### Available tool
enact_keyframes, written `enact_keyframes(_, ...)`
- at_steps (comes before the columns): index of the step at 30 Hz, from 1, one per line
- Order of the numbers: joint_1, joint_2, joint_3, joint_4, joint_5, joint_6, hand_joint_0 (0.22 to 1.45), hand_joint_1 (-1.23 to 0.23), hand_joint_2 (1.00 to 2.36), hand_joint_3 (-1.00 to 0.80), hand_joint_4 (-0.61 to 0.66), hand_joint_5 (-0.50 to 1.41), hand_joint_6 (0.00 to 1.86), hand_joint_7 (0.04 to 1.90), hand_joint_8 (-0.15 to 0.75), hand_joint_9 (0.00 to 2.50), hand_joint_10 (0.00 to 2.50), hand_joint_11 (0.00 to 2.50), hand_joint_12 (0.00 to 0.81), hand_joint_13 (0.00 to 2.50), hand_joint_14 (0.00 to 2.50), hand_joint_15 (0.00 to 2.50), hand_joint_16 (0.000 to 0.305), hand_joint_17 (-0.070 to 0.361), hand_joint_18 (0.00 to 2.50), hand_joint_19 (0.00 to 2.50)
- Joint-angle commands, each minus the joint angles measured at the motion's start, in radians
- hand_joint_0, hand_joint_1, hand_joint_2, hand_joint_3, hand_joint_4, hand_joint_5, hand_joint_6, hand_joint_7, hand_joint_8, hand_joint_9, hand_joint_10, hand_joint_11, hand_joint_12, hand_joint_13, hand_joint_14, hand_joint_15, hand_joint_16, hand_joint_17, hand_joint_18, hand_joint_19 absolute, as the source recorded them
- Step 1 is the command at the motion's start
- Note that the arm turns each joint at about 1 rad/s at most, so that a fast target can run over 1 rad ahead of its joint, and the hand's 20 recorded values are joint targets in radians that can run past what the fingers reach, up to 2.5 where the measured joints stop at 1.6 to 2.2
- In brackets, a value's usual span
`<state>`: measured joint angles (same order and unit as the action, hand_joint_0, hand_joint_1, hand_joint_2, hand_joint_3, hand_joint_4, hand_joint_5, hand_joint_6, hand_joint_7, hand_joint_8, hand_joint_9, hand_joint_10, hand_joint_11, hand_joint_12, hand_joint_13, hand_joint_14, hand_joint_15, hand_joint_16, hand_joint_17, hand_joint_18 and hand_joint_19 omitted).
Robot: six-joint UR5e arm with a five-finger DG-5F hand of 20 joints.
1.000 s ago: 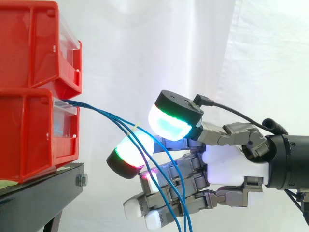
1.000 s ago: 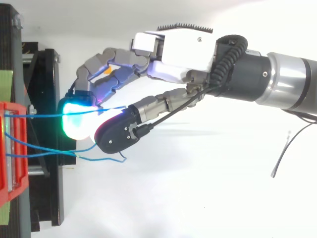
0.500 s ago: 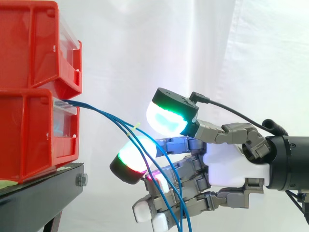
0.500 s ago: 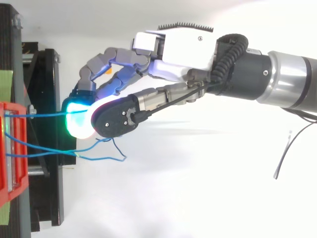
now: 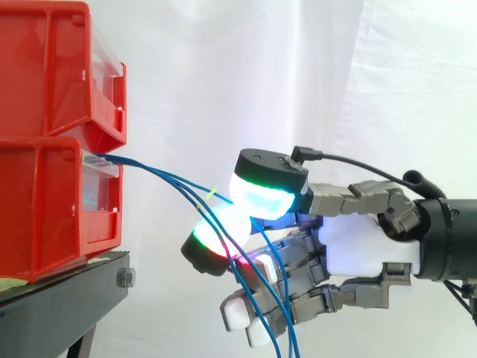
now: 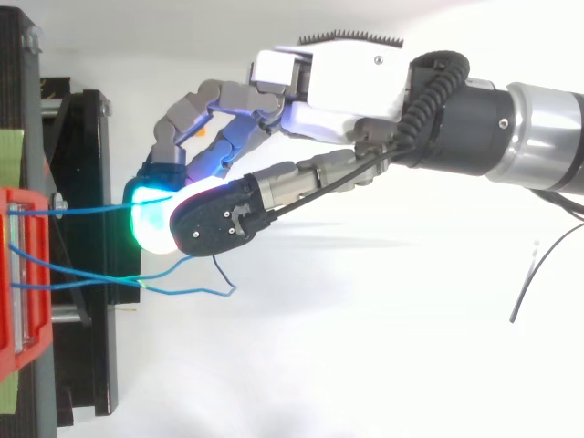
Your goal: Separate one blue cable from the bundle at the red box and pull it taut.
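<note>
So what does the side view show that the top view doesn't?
Side: two red bins stacked, the blue cables leaving the lower one and drooping past the hand. Top: one blue cable runs straight from the bin into the pinching pads, while two loose cables wander aside. Both: hand, cables, bins, black stand.

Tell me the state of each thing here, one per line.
Robot hand: shut, two glowing pads pinching one cable.
Pinched thin blue cable: nearly straight from lower bin to pads.
Other thin blue cables: slack, drooping past the hand.
Lower red plastic bin: on black metal stand, cables leaving its front.
Upper red plastic bin: stacked on the lower.
</note>
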<state>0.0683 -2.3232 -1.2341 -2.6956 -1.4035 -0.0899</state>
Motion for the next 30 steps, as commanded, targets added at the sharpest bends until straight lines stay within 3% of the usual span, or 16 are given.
enact_keyframes(1,-0.001,0.011,-0.001,-0.016,0.0,-0.007,0.63,-0.63,1.01,-0.22,0.11,-0.21,0.95,0.73,0.274,0.94,0.01,1.26,0.376,0.78,0.02,0.66,0.054,0.123,0.57,0.75)
enact_keyframes(7,-0.001,0.028,-0.001,-0.043,0.0,-0.028,0.62,-0.62,1.01,-0.29,0.13,-0.21,0.95,0.73,0.263,0.93,0.01,1.27,0.366,0.78,0.02,0.66,0.052,0.118,0.56,0.77)
enact_keyframes(12,-0.001,0.041,0.001,-0.056,0.0,-0.039,0.56,-0.45,1.0,-0.49,0.11,-0.21,0.93,0.73,0.248,0.93,0.02,1.27,0.351,0.76,0.03,0.69,0.05,0.112,0.53,0.8)
enact_keyframes(16,-0.001,0.045,0.001,-0.07,0.005,-0.041,0.56,-0.37,1.0,-0.5,0.1,-0.21,0.92,0.76,0.249,0.95,0.01,1.28,0.355,0.77,0.02,0.69,0.05,0.112,0.52,0.81)
enact_keyframes(23,0.004,0.044,-0.001,-0.069,0.005,-0.045,0.56,-0.38,1.0,-0.5,0.11,-0.21,0.9,0.77,0.253,0.96,0.02,1.27,0.358,0.77,0.02,0.71,0.05,0.113,0.53,0.81)
enact_keyframes(28,0.01,0.042,-0.002,-0.069,0.02,-0.047,0.53,-0.44,1.0,-0.5,0.14,-0.23,0.91,0.73,0.236,0.95,0.0,1.62,0.36,0.86,0.03,0.91,0.052,0.118,0.55,0.82)
enact_keyframes(29,0.01,0.042,-0.002,-0.069,0.031,-0.047,0.53,-0.45,1.0,-0.5,0.14,-0.23,0.91,0.73,0.236,0.89,0.18,1.6,0.359,0.89,0.03,0.96,0.053,0.119,0.57,0.83)
enact_keyframes(30,0.01,0.042,-0.002,-0.069,0.038,-0.047,0.52,-0.47,1.0,-0.5,0.15,-0.24,0.91,0.72,0.243,0.78,0.52,1.44,0.359,0.9,0.03,1.0,0.053,0.119,0.6,0.86)
